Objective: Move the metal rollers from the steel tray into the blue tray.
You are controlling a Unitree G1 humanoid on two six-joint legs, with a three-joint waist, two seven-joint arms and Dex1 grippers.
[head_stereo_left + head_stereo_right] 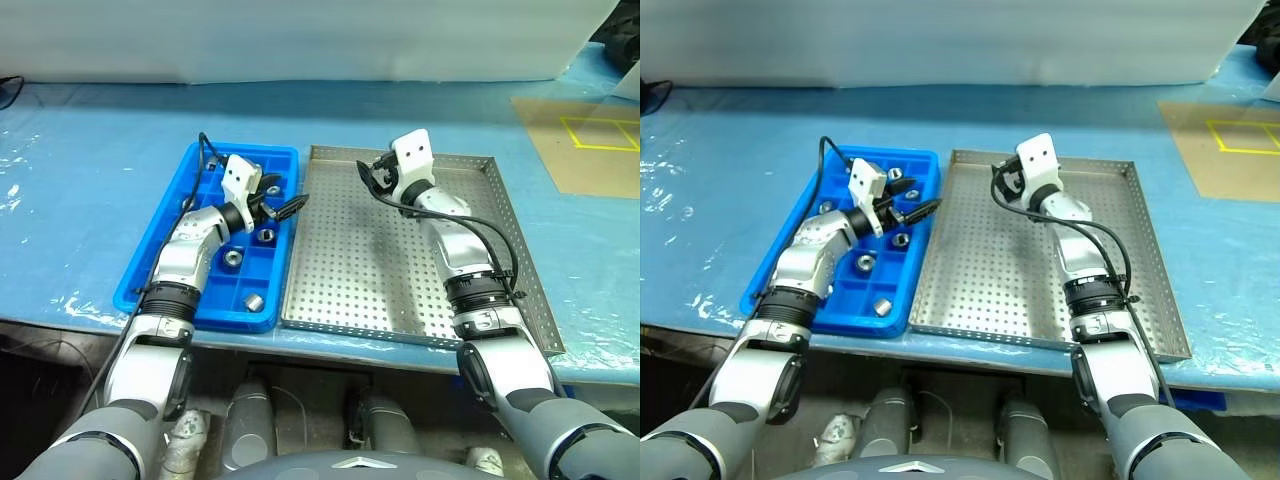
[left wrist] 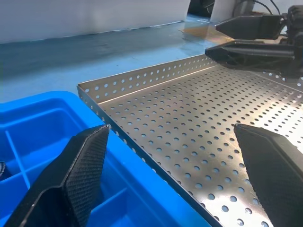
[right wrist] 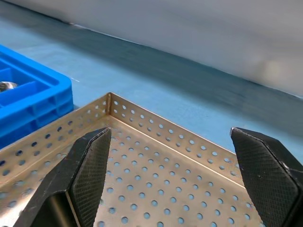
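Several metal rollers (image 1: 232,257) sit in the blue tray's (image 1: 150,262) compartments on the left; the steel tray (image 1: 350,270) beside it looks bare, so the job seems done. Left gripper (image 1: 278,204) and right gripper (image 1: 375,178) hover wide open, holding nothing.

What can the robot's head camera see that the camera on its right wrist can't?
The head view takes in the whole steel tray, with no rollers on it, and several metal rollers sitting in the blue tray's compartments, with the left gripper open above them. The right wrist view gives a close look at the steel tray's far corner between the open right gripper's fingers. Both show the two trays side by side.
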